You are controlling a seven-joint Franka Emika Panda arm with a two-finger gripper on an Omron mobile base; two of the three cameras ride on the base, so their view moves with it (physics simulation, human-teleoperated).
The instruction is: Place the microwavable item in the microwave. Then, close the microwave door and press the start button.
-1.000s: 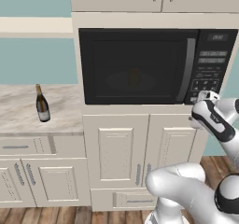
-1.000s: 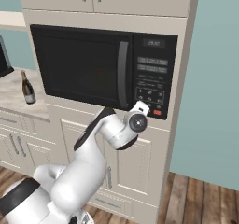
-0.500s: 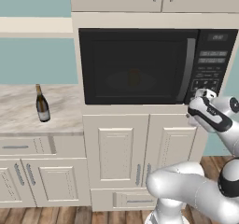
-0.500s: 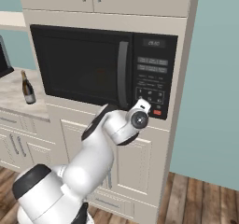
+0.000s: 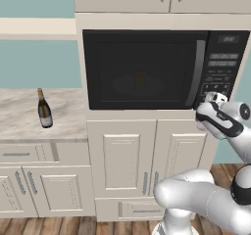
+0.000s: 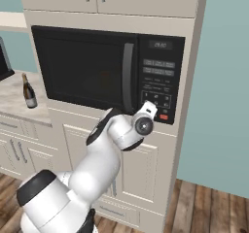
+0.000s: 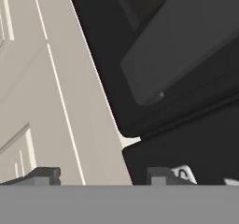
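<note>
Right base view: wide black microwave door shut, small yellow-orange mug dimly visible inside large black built-in microwave. Tool at keypad's lower rows; finger spread indeterminate. Start press apparently remaining.

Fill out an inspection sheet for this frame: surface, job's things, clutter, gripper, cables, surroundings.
Surface: marble counter left of the microwave, carrying the wine bottle.
Job's things: microwave built into cream cabinetry; microwave door shut, grey bar handle by the keypad panel; a faint yellow-orange mug shows through the window.
Clutter: wine bottle upright on the counter.
Gripper: gripper at the keypad's lower edge, near the red button; open or shut cannot be told.
Cables: nothing seen.
Surroundings: teal wall, wooden floor, lower cabinet doors.
</note>
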